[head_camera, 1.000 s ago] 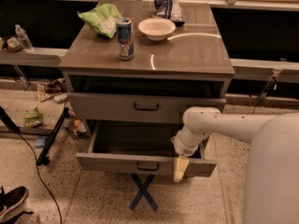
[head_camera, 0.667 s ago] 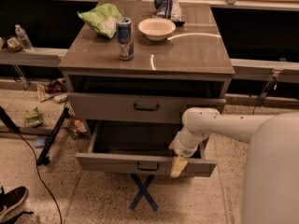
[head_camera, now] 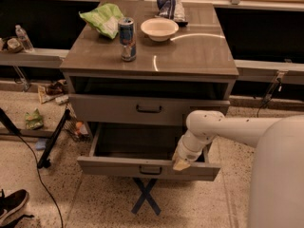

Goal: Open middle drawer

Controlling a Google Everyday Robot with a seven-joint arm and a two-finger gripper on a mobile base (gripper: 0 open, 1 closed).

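Note:
The middle drawer (head_camera: 118, 167) stands pulled well out of the grey-brown cabinet, its dark inside showing and its small dark loop handle (head_camera: 150, 170) at the front centre. My gripper (head_camera: 181, 164) hangs from the white arm (head_camera: 223, 127) and rests at the top edge of this drawer's front panel, right of the handle. The top drawer (head_camera: 109, 109) above is nearly closed. The lowest drawer is hidden under the open one.
On the cabinet top (head_camera: 190, 56) stand a soda can (head_camera: 127, 32), a white bowl (head_camera: 159, 29), a green chip bag (head_camera: 102, 19) and a dark bag (head_camera: 169, 6). A blue tape cross (head_camera: 146, 198) marks the floor. Cables, a stand leg (head_camera: 54, 139) and a shoe (head_camera: 12, 205) lie at the left.
My gripper has gone from wide open to mostly closed at the drawer's top edge. The drawer has not visibly moved.

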